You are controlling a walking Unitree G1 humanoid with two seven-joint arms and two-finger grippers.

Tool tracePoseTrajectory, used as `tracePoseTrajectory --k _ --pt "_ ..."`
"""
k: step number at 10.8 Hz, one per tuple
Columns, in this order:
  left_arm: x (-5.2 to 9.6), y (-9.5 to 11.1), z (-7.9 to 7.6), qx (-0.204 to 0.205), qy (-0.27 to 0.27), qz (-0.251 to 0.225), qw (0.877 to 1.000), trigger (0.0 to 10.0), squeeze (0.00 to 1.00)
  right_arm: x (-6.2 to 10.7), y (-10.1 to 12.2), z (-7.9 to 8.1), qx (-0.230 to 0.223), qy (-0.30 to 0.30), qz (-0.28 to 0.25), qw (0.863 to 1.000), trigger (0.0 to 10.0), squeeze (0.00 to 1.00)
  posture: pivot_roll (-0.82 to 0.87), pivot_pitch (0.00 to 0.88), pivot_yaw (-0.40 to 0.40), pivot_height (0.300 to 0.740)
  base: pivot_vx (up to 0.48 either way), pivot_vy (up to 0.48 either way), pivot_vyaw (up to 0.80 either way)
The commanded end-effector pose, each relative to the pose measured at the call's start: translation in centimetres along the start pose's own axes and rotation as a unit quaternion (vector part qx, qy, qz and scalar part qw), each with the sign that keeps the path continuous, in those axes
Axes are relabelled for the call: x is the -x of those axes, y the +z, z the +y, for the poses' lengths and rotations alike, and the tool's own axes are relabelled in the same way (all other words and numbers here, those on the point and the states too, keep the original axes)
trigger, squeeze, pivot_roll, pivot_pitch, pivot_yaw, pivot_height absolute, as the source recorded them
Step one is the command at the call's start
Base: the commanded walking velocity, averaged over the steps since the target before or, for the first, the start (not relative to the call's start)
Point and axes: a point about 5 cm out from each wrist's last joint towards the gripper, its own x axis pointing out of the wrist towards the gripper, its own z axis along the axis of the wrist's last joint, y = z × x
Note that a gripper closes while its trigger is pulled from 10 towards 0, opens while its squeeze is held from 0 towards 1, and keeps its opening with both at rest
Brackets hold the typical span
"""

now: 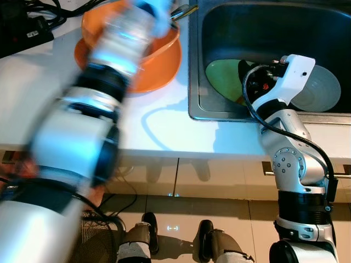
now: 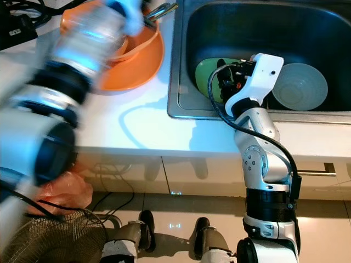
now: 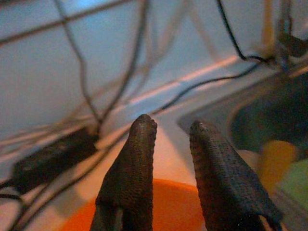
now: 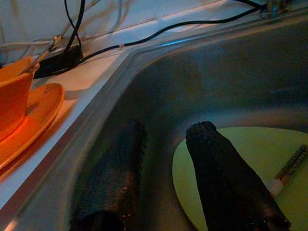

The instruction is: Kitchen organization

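Note:
An orange bowl [image 1: 159, 60] stands on an orange plate [image 1: 82, 55] on the white counter, left of the steel sink [image 1: 194, 104]. A metal utensil [image 1: 184, 11] leans out of the bowl. My left arm is blurred with motion above the bowl; its gripper [image 3: 173, 125] hovers over the orange rim, fingers slightly apart with nothing between them. In the sink lies a green plate [image 4: 240, 159] with a striped stick [image 4: 288, 166] on it. My right gripper [image 4: 168, 130] hangs open above that plate. A grey dish [image 1: 321, 90] lies to the right.
A black power strip [image 1: 22, 27] and cables lie at the counter's back left. Cabinet doors with a handle [image 2: 315, 172] run below the counter. A wire basket [image 2: 49, 241] and an orange bag [image 2: 68, 192] sit on the floor at the left.

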Motion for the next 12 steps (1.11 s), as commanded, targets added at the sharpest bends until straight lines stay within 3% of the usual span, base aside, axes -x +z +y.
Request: tracePoseTrajectory --k 1,2,4,5,7,10,11,12 --pt "0.0 1.8 0.8 -0.001 -0.013 -0.038 0.999 10.0 1.00 -0.1 -0.4 -0.1 -0.005 -0.005 0.007 1.000 10.0 0.00 0.02 0.273 0.030 0.740 0.000 0.000 0.00" --pt "0.6 0.9 1.7 0.002 -0.021 -0.035 0.999 10.0 1.00 -0.2 -0.4 0.0 -0.007 -0.004 0.005 1.000 10.0 0.00 0.03 0.267 0.032 0.740 0.000 0.000 0.00" --pt "2.9 -3.0 4.6 0.043 -0.030 -0.003 0.999 10.0 1.00 -0.5 -0.5 0.3 -0.013 0.002 0.002 1.000 10.0 0.00 0.04 0.249 0.034 0.740 0.000 0.000 0.00" --pt "3.8 -4.1 5.2 0.045 -0.039 0.000 0.998 10.0 1.00 -0.6 -0.5 0.5 -0.016 0.004 -0.001 1.000 10.0 0.00 0.04 0.241 0.036 0.740 0.000 0.000 0.00" --pt "5.7 -5.6 5.2 0.060 -0.053 -0.040 0.996 10.0 1.00 -0.8 -0.4 0.5 -0.019 0.006 -0.007 1.000 10.0 0.00 0.05 0.224 0.028 0.740 0.000 0.000 0.00" --pt "7.2 -5.1 6.1 0.075 -0.039 -0.083 0.993 10.0 1.00 -1.0 -0.1 0.5 -0.019 0.009 -0.013 1.000 10.0 0.00 0.05 0.221 0.018 0.740 0.000 0.000 0.00" --pt "7.1 -3.0 7.2 0.091 -0.036 -0.113 0.989 10.0 1.00 -1.1 -0.2 0.5 -0.020 0.009 -0.013 1.000 10.0 0.00 0.06 0.224 0.019 0.740 0.000 0.000 0.00" --pt "6.7 -2.5 6.8 0.067 -0.061 -0.098 0.991 10.0 1.00 -1.2 -0.2 0.6 -0.020 0.010 -0.014 1.000 10.0 0.00 0.06 0.226 0.021 0.740 0.000 0.000 0.00"
